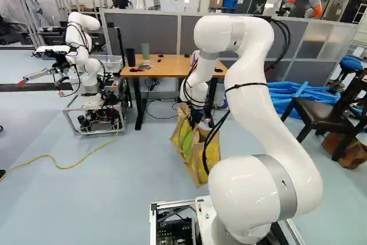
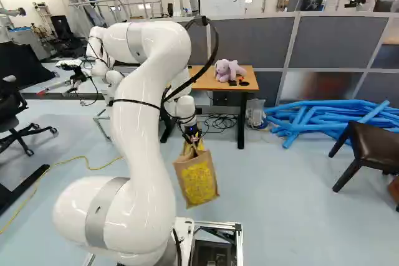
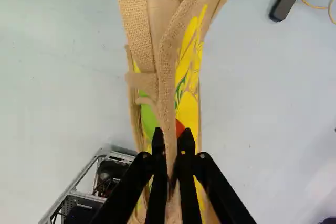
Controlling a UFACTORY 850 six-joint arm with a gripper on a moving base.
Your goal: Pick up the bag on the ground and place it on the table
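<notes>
My gripper [image 2: 193,141] hangs in front of the table in the right base view, above the tan burlap bag [image 2: 198,177] with its yellow print. In the wrist view the gripper [image 3: 172,140] is shut on the bag's strap [image 3: 167,98], a finger on either side, and the bag's body lies beneath and ahead. The bag hangs tilted; whether its bottom touches the floor I cannot tell. The wooden table [image 1: 163,68] stands beyond the bag and arm.
On the table are a purple plush toy [image 2: 229,70], a green cup [image 1: 145,51] and small dark items. Another robot [image 1: 86,55] stands left of the table. Blue foam tubes [image 2: 330,116] and a brown chair [image 2: 368,147] are to the right; a yellow cable [image 1: 63,166] crosses the floor.
</notes>
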